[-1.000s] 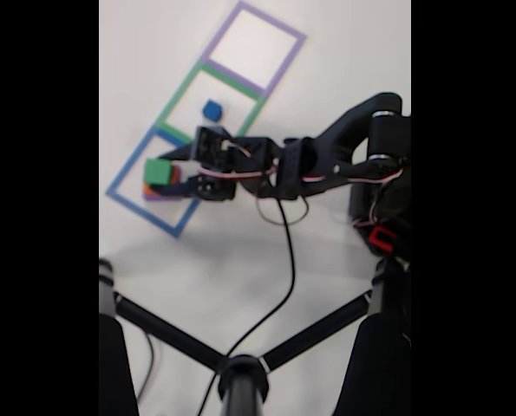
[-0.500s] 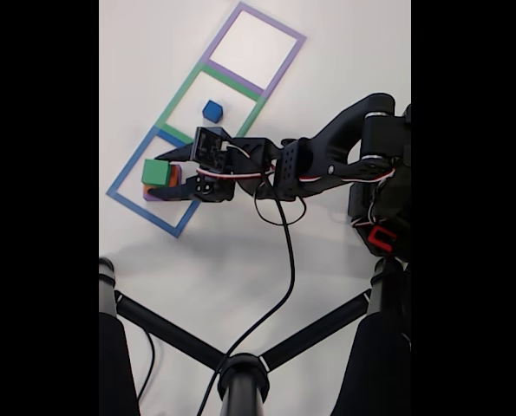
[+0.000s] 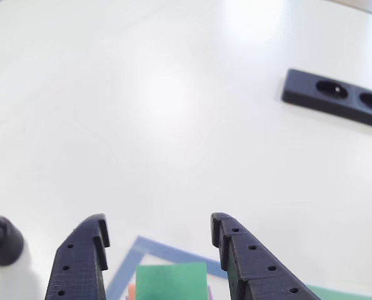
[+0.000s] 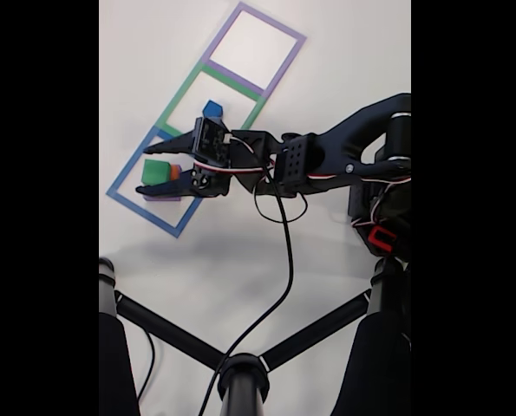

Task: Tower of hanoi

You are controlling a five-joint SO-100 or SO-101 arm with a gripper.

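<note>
Black two-finger gripper [image 4: 145,169] hangs with jaws spread, gripping nothing, either side of the matte green cube [image 4: 158,170]. Green cube tops an orange [image 4: 175,172] and purple [image 4: 162,196] stack inside the flat blue square outline [image 4: 133,206]; small dark blue cube [image 4: 212,109] sits apart in the green outline [image 4: 181,90].

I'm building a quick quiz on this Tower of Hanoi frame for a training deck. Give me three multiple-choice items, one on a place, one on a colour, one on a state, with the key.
1. Where does the small blue cube sit in the fixed view?
A. in the green outline
B. in the purple outline
C. on the stack

2. What colour is the top cube of the stack?
A. orange
B. green
C. purple

3. How does the gripper stand?
A. shut on the blue cube
B. shut and empty
C. open around the stack's top cube

Key: 1 A, it lies inside the green outline, apart from the stack. 2 B, the green cube tops the orange and purple ones. 3 C, in the other view the fingers stand apart either side of the green cube, with gaps showing.
</note>
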